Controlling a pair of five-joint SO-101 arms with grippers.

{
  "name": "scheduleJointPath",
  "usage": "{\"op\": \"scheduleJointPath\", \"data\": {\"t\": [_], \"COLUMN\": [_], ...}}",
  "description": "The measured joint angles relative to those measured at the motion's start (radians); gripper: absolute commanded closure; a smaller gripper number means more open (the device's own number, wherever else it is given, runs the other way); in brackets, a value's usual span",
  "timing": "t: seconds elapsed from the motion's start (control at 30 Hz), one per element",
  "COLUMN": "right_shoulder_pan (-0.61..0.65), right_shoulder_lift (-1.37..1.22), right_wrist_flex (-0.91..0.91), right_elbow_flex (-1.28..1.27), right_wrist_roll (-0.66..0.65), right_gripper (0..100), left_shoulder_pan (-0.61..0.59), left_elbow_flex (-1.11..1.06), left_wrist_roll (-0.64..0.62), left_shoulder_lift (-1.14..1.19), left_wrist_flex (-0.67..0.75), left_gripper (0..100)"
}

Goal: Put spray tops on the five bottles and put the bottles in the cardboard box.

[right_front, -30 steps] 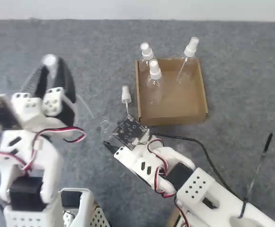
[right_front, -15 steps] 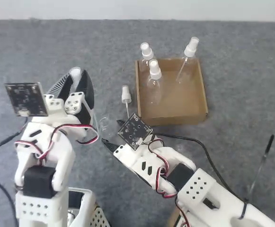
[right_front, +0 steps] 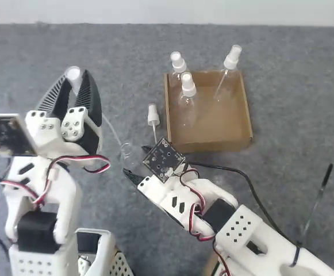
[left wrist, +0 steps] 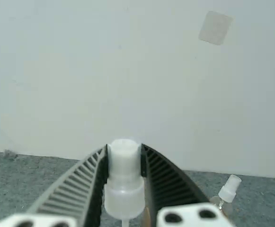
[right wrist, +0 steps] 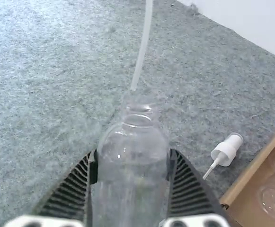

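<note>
My left gripper (right_front: 73, 73) (left wrist: 123, 156) is shut on a white spray top (right_front: 73, 73) (left wrist: 123, 182), held up off the grey carpet. Its thin tube (right_front: 112, 133) (right wrist: 142, 47) slants down and ends just above the mouth of a clear bottle (right_front: 127, 154) (right wrist: 131, 161). My right gripper (right wrist: 132, 163) is shut on that bottle, which stands between the two arms. A second spray top (right_front: 153, 117) (right wrist: 225, 153) lies loose on the carpet beside the cardboard box (right_front: 246, 115). Three capped bottles (right_front: 187, 100) stand or lean in the box.
The box's near corner (right wrist: 265, 175) sits close beside the held bottle. A black rod (right_front: 319, 190) and a cable lie at the right. Open grey carpet stretches to the left and behind the arms.
The left arm swung the spray top toward the bottle, then drew back and up; its tube end now sits by the bottle's mouth. The right arm and bottle barely moved.
</note>
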State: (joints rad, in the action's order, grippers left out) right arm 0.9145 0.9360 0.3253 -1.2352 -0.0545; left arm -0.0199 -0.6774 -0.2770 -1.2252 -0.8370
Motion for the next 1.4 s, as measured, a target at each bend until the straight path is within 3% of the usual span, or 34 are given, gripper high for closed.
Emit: {"op": "scheduleJointPath", "data": {"t": [0.37,0.77,1.17,1.4], "right_shoulder_pan": [-0.002,0.002,0.002,0.000], "right_shoulder_lift": [0.000,0.003,0.006,0.008], "right_wrist_flex": [0.000,-0.011,-0.453,-0.517], "right_elbow_flex": [-0.005,-0.049,-0.209,-0.219], "right_wrist_roll": [0.000,0.000,0.000,0.003], "right_gripper": [99.3,99.3,99.3,99.3], "left_shoulder_pan": [0.095,0.101,0.103,0.158], "left_elbow_flex": [-0.147,-0.104,-0.106,-0.178], "left_wrist_roll": [0.006,0.055,0.066,0.066], "left_shoulder_lift": [0.011,0.009,0.009,0.009], "left_wrist_flex": [0.037,-0.107,-0.146,-0.146], "left_gripper": [99,99,99,99]}}
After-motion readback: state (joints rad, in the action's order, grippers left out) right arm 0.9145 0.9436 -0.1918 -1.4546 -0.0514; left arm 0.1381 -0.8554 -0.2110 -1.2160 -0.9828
